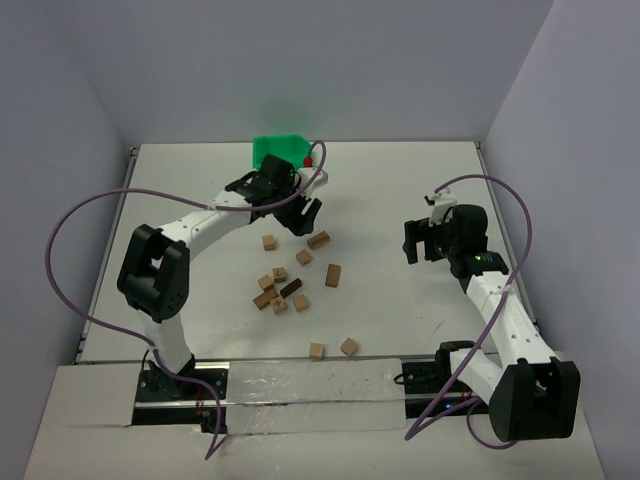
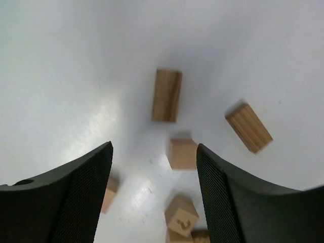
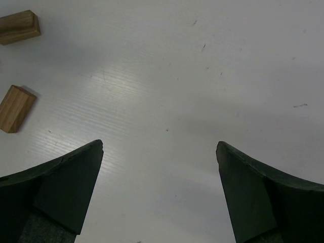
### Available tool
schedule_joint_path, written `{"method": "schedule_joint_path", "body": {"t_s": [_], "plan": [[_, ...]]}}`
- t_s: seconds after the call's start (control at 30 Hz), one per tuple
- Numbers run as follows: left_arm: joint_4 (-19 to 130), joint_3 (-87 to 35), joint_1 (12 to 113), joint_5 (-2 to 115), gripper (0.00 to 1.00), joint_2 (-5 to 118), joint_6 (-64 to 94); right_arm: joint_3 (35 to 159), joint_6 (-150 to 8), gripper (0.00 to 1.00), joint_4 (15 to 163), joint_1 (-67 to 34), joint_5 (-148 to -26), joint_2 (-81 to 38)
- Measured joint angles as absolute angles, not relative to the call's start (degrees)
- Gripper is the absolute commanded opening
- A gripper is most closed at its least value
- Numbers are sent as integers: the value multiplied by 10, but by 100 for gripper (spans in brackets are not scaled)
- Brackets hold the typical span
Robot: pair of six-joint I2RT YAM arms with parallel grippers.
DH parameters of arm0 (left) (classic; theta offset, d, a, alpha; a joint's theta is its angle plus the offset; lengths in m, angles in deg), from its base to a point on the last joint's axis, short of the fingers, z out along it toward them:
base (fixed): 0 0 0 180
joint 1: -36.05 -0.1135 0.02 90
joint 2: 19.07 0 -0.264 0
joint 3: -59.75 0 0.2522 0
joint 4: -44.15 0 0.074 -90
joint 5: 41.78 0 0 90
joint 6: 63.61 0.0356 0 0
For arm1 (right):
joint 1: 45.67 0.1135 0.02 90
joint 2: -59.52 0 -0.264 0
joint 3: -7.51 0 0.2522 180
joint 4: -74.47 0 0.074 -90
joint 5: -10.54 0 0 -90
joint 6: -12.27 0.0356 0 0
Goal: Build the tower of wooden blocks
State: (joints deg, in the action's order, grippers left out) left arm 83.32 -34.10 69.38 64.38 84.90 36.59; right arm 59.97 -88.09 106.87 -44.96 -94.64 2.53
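Most likely a robotics lab test cell rather than a home or shop. Shown by bare pale walls (image 1: 300,60) boxing in a white table (image 1: 420,190) on three sides, a left arm (image 1: 200,228) and right arm (image 1: 495,300) bolted to a mounting rail (image 1: 215,370) at its near edge, and loose purple cables (image 1: 62,250) looping off both. For props, just scattered wooden blocks (image 1: 266,296) and a green bin (image 1: 277,150).

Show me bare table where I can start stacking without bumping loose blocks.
Bare: the strip between the loose blocks and the right claw, and the far stretch right of the green bin. Crowded: the centre below the left claw; two strays near the front.
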Motion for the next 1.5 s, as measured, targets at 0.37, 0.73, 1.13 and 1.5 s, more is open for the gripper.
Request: {"method": "schedule_joint_path", "body": {"t_s": [0.37,0.73,1.13,1.5], "plan": [[850,-426,713,637,75,985,396,600,-883,100,1069,-450,-941,20],[858,-449,737,615,58,1028,406,600,-887,100,1069,-450,-940,16],[842,-450,738,551,4,1041,406,600,-890,100,1069,-450,-937,13],[838,-374,649,570,0,968,421,600,-892,100,1069,-450,-937,12]]}}
